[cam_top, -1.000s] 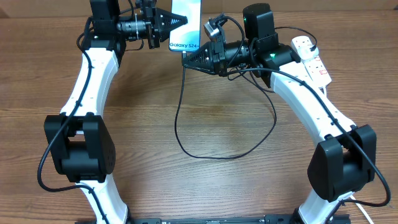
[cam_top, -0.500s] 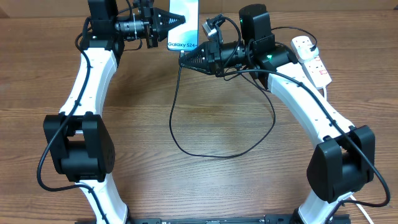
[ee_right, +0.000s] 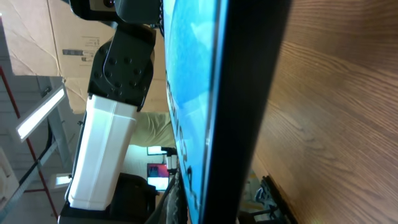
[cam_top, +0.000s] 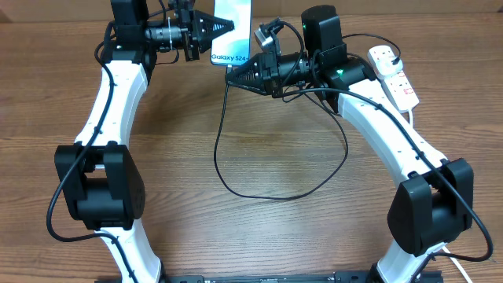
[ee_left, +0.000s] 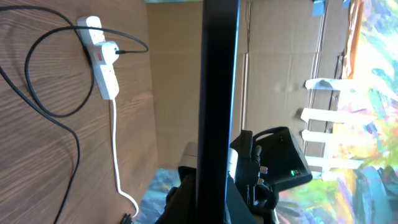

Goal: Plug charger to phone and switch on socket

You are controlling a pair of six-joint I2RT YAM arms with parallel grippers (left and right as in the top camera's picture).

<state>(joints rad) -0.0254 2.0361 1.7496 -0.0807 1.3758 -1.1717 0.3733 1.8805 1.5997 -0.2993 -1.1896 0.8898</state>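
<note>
Left gripper (cam_top: pixel 226 25): closed on the long side of the phone, at the middle of the bench's far edge.
Right gripper (cam_top: pixel 230 78): fingers drawn to a point just beside the phone's lower end, closed on the charger by the look of the overhead view; grip itself too small to confirm.
Bench (cam_top: pixel 275 236): brown wood grain.
Socket (cam_top: pixel 397 75): white strip, flat at the far right corner.
Phone (cam_top: pixel 234 17): screen up, "Galaxy S24" end toward the right gripper.
Charger (cam_top: pixel 217 157): black cable, wide slack loop across mid-bench, one end up to the right gripper.
Plug (ee_left: pixel 111 51): seated in one outlet of the socket.
Switches (ee_left: pixel 97 56): red, too small to read as on or off.
Connector tip: hidden at the fingertips.
Done, as judged: plug in, phone steadied, cable end brought to the port.
Left, as judged: seating the tip in the phone, then pressing the switch.
Left wrist view only: plug in its outlet, phone edge-on as a black bar.
Right wrist view only: blue screen and black rim close up; no port or tip visible.
Overhead only: both grippers either side of the phone, full cable loop.
</note>
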